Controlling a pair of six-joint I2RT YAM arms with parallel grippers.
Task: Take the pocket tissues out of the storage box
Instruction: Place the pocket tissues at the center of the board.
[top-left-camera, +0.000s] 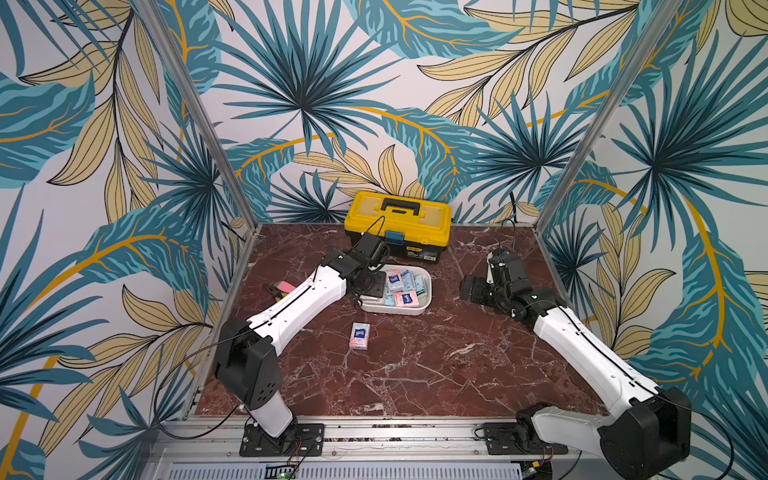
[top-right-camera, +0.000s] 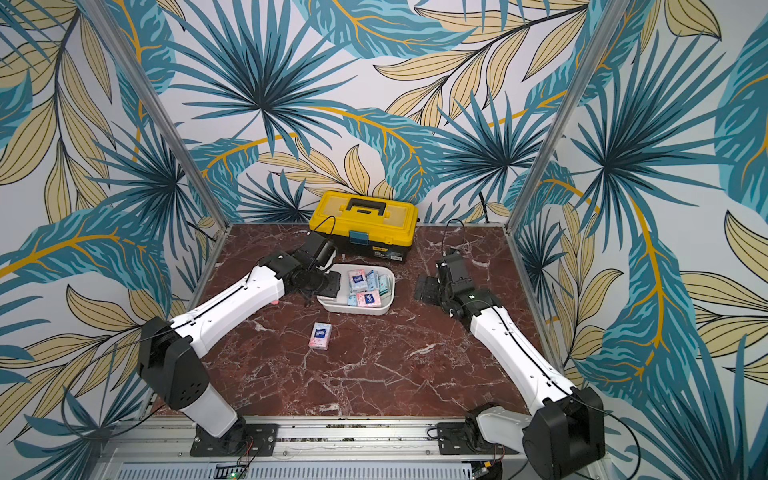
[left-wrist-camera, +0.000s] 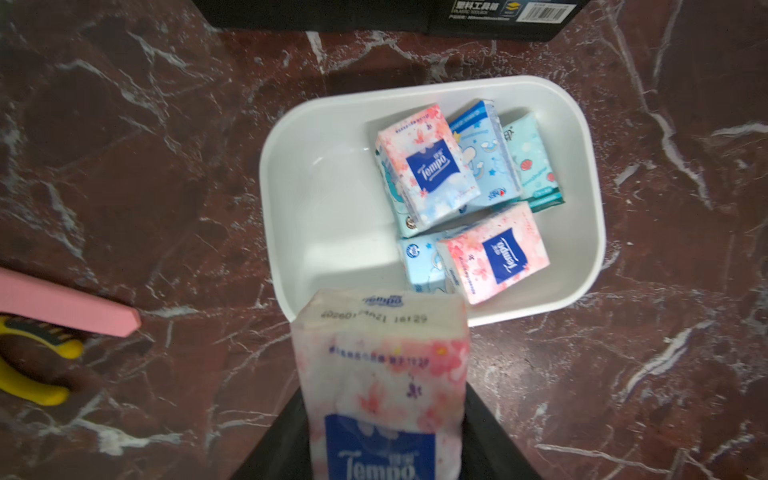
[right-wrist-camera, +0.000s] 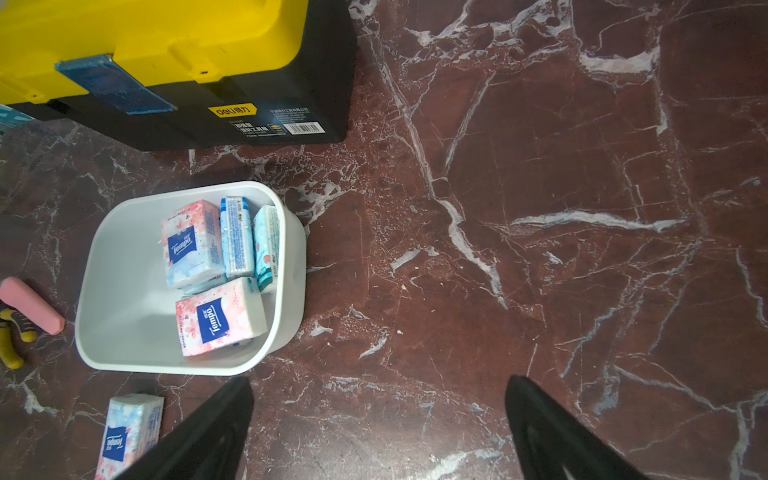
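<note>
While one pink packet (left-wrist-camera: 382, 365) is held, other pocket tissues (left-wrist-camera: 428, 166) wait

Top views: storage box (top-left-camera: 395, 309) near the counter's (top-left-camera: 415, 374) back edge, left tool (top-left-camera: 375, 286) over it, a loose packet (top-left-camera: 360, 336) out front. Left wrist: that tool pinches the pink packet's end, we judge to clear the rim; the others lie inside. Right wrist: right tool (right-wrist-camera: 380, 428) gapes empty, well aside.

Left claw (top-left-camera: 375, 286) tight on a pink tissue packet (left-wrist-camera: 380, 365); right claw (right-wrist-camera: 379, 386) wide apart, arm low and bent.
</note>
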